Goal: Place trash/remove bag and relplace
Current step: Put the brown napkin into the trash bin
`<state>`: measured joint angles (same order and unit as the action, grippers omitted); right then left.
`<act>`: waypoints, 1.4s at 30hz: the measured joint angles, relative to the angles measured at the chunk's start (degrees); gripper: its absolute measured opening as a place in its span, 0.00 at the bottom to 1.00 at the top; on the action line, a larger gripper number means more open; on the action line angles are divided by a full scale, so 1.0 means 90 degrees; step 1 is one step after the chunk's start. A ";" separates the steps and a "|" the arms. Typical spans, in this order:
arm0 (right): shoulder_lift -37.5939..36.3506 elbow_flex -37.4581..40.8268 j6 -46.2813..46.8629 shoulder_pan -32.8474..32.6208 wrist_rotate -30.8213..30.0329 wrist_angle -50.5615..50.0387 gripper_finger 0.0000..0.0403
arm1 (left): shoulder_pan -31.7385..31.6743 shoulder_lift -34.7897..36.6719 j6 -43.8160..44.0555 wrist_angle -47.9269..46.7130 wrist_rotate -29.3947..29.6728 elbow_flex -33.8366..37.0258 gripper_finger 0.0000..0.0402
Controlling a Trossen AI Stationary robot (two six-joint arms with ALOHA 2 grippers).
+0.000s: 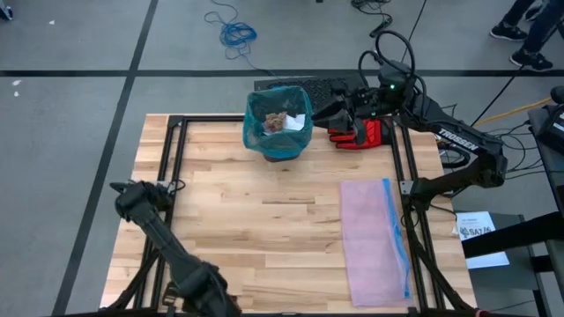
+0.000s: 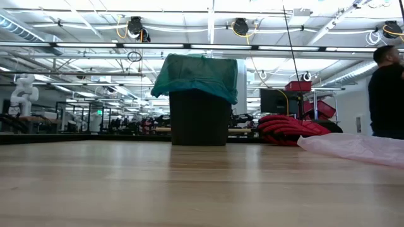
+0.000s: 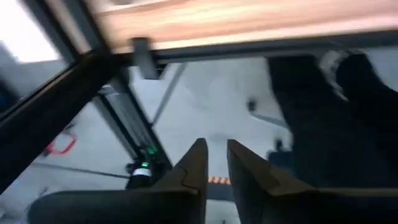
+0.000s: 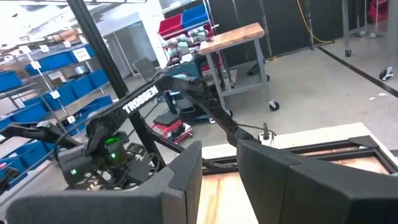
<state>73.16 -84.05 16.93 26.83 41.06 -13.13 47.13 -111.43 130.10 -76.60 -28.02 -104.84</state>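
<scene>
Though crinkled, teal bag (image 1: 277,125) over bin rim; both end effectors slightly spread, empty.

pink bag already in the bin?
No. The pink bag lies flat on the table; the bin wears the green liner.

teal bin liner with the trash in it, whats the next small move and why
Probably bring the right gripper over the teal-green plastic liner's rim. The crumpled brown and white scraps already sit inside the small dark bin, the right gripper is nearest, and the left gripper moves at the table's front edge.
</scene>
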 joint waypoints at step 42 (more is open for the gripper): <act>-0.0072 0.0002 0.0259 -0.0959 0.0139 -0.0064 0.23 | 0.0122 0.0057 -0.1044 0.3103 -0.0517 0.4775 0.33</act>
<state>72.51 -84.03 19.26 18.20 42.31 -13.71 48.23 -110.92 120.70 -48.67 -32.67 -61.86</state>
